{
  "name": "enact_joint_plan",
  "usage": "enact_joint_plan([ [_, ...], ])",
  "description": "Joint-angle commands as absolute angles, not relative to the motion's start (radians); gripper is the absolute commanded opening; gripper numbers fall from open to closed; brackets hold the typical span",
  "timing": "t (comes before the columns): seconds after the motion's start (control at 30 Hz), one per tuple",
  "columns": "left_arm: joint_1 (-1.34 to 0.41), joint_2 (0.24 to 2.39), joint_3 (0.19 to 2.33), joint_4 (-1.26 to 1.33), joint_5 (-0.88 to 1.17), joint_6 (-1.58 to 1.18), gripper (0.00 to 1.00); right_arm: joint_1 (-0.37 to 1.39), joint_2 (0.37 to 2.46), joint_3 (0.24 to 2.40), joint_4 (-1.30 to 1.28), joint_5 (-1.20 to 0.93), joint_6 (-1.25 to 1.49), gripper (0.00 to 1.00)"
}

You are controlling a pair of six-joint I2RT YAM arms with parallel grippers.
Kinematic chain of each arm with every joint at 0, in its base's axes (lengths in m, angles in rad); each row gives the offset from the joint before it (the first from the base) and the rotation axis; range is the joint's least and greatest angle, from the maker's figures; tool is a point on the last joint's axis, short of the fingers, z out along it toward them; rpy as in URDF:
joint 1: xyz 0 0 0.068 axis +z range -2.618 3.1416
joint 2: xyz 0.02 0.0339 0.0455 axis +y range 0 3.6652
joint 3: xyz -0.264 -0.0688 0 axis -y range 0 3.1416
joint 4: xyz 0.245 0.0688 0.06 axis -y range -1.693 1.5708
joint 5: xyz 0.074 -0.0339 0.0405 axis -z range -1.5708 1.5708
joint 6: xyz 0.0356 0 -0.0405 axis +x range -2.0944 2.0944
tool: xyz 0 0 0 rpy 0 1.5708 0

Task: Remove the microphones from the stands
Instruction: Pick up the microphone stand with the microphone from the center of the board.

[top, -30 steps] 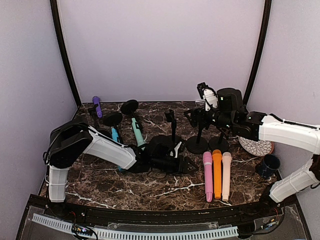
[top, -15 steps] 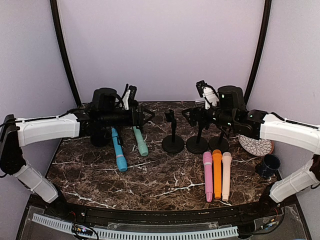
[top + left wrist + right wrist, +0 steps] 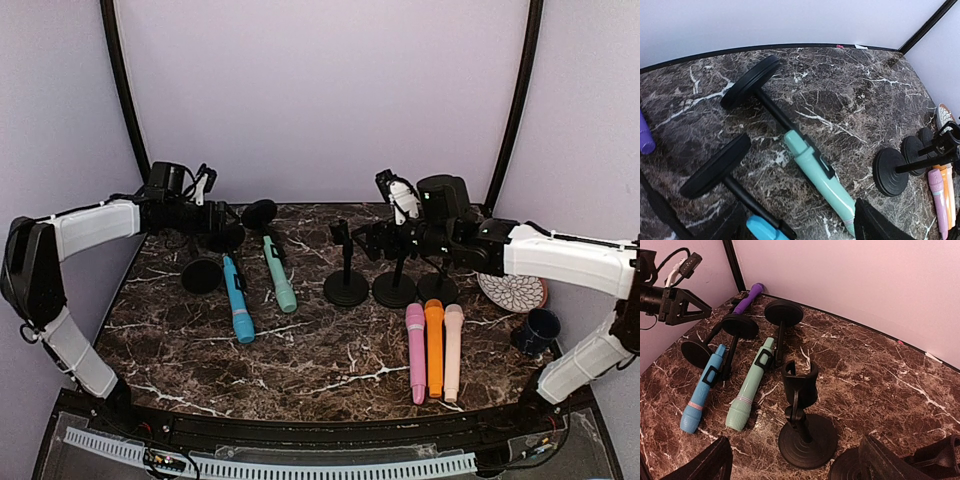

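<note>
Nearest you, three loose microphones lie side by side. Beyond them, the teal microphone lies flat, clipped in its toppled stand. Your left gripper and right gripper hover farther back, both spread wide and empty.

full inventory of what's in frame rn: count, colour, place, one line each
toppled stands: 3, black, lying on the left half
upright stands: 3, black, in a row at centre
blue microphone: 1, blue, clipped in a toppled stand
teal microphone: 1, teal, clipped in a toppled stand, beside the blue one
purple microphone: 1, purple, far-left corner
loose microphones: 3, pink, orange, cream, side by side at right front
plate: 1, white patterned, right edge
mug: 1, dark blue, in front of the plate
table: 1, dark marble
left gripper: 1, black, open, empty, above the toppled stands
right gripper: 1, black, open, empty, by the upright stands
</note>
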State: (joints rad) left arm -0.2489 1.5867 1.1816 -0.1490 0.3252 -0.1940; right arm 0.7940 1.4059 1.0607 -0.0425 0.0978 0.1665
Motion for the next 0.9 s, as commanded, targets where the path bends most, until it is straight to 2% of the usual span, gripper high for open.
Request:
enact_joint_plan([
  [0.0, -0.233, 1.723, 1.331, -0.148, 0.393, -0.027, 0.76, 0.802, 1.419, 1.083, -0.005, 0.083, 0.168, 0.89],
  [0.17, -0.213, 1.946, 1.572, -0.199, 0.372, 0.1, 0.75, 0.804, 1.41, 1.058, 0.026, 0.081, 0.166, 0.87],
  [0.47, -0.213, 2.191, 1.901, -0.293, 0.292, 0.245, 0.78, 0.805, 1.411, 1.041, 0.013, 0.075, 0.152, 0.84],
  [0.73, -0.213, 2.308, 1.992, -0.307, 0.361, 0.233, 0.8, 0.805, 1.427, 1.049, 0.003, 0.077, 0.154, 0.83],
  [0.87, -0.215, 2.352, 2.027, -0.333, 0.36, 0.221, 0.79, 0.804, 1.431, 1.052, -0.032, 0.089, 0.152, 0.78],
])
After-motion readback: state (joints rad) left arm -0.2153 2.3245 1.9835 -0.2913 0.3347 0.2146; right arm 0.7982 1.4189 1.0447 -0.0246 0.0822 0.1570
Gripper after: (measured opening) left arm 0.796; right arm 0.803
